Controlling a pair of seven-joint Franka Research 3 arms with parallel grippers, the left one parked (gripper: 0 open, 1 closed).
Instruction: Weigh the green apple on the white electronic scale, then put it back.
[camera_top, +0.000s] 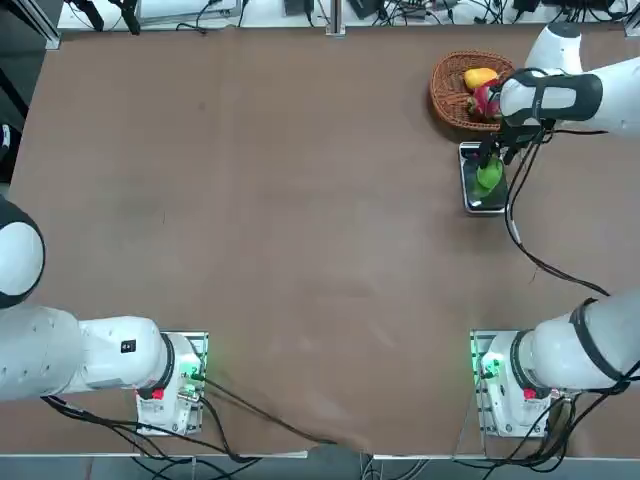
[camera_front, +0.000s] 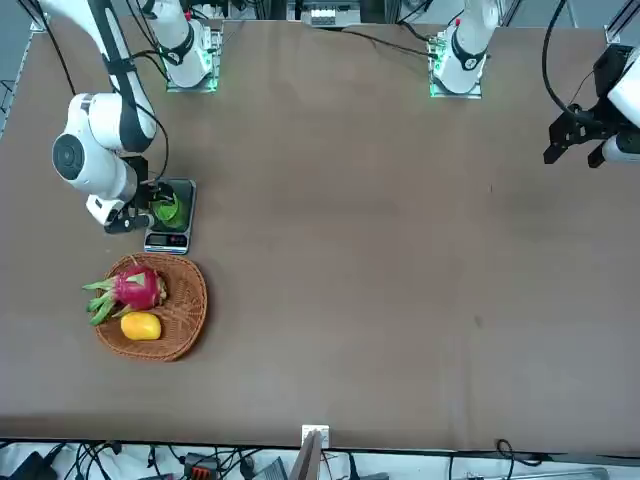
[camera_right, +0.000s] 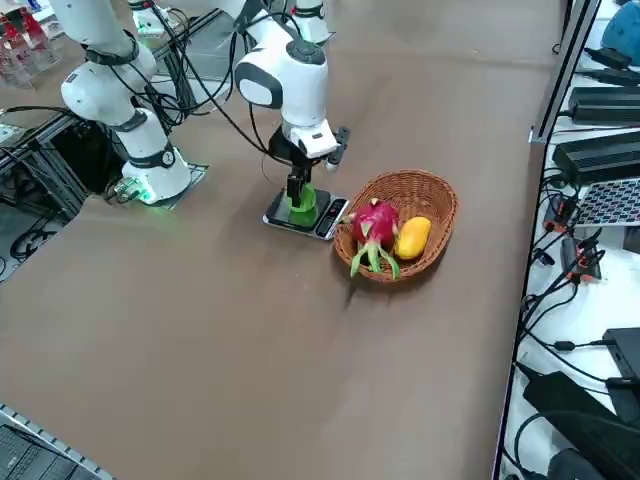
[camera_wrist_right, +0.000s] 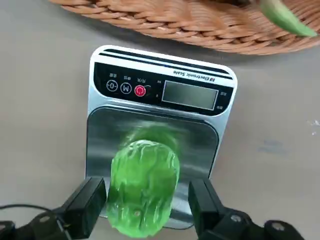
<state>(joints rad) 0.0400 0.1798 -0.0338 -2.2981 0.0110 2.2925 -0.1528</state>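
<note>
The green apple rests on the dark top of the white electronic scale, its reflection showing on the plate. My right gripper stands over it with one finger on each side and a small gap at the apple, so it is open. Seen from above, the apple lies on the scale under my right gripper, just in front of the basket. The apple and the scale also show in the front view, and the apple in the side view.
A round wicker basket sits right behind the scale, holding a pink dragon fruit and an orange-yellow fruit. The basket's rim nearly touches the scale's display end. Brown tabletop stretches away to the left.
</note>
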